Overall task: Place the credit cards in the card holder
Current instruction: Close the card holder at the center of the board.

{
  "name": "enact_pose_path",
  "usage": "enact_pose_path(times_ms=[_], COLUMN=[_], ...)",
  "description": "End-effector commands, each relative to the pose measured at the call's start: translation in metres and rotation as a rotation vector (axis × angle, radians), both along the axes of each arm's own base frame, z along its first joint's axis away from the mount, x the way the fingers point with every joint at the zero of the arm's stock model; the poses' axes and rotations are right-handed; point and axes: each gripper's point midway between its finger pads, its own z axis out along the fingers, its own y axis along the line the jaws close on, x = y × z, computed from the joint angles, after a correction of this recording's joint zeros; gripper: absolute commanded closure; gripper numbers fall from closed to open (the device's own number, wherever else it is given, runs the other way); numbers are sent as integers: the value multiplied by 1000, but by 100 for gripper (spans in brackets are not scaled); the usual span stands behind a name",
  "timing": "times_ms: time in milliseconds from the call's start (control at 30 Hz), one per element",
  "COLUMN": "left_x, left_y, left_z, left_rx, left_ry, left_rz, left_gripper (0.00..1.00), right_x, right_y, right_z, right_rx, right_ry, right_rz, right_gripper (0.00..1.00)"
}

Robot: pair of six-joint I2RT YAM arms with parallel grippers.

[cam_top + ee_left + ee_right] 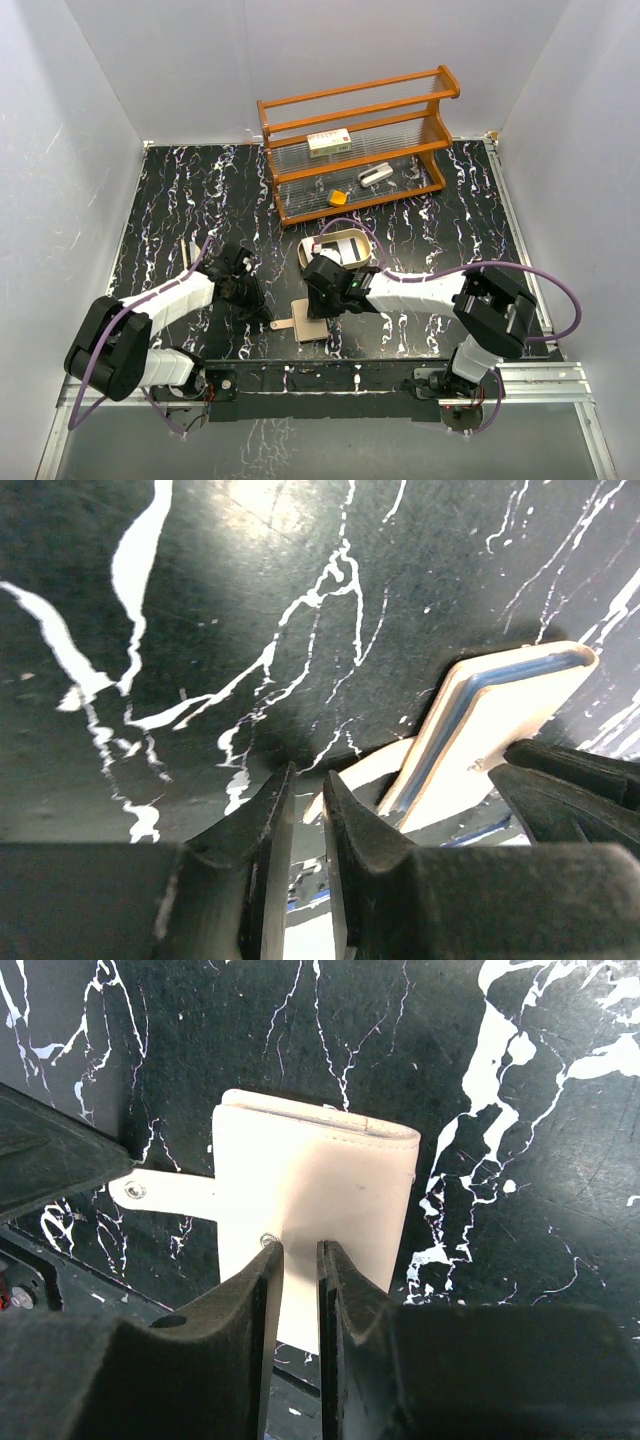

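The tan card holder [309, 326] lies folded shut on the black marble table near its front edge. Its strap with the snap [150, 1192] sticks out to the left. My right gripper [322, 303] hovers over it with its jaws nearly together and nothing between them; the fingertips are over the wallet's face [320, 1190]. My left gripper [256, 303] is just left of the strap, jaws nearly together and empty. In the left wrist view the wallet [500, 720] is seen edge-on, and a blue edge shows between its leaves. No loose credit card is clearly visible.
An oval beige-rimmed tin tray [307, 255] stands just behind the right gripper, with something pale in it. A wooden rack [360, 150] at the back holds a white box [329, 143], a small orange block [338, 197] and a white-and-black item [376, 175].
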Motion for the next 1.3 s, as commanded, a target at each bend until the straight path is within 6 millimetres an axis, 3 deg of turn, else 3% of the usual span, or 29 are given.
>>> enact_pose_path(times_ms=[0, 167, 367, 600, 933, 1267], left_x=[6, 2, -5, -18, 4, 5], left_y=[17, 22, 24, -19, -38, -51], left_z=[16, 15, 3, 0, 15, 15], left_rx=[105, 124, 139, -175, -269, -377], left_ry=[-29, -15, 35, 49, -25, -34], left_rz=[1, 20, 28, 35, 9, 18], left_gripper=[83, 83, 91, 95, 97, 98], right_x=[-4, -6, -10, -11, -8, -14], right_y=[5, -1, -2, 2, 7, 9], right_z=[-5, -8, -8, -8, -9, -22], right_rx=[-1, -15, -9, 10, 50, 52], right_ry=[9, 6, 10, 11, -20, 16], right_rz=[20, 9, 7, 11, 7, 17], right_gripper=[81, 81, 82, 82, 84, 84])
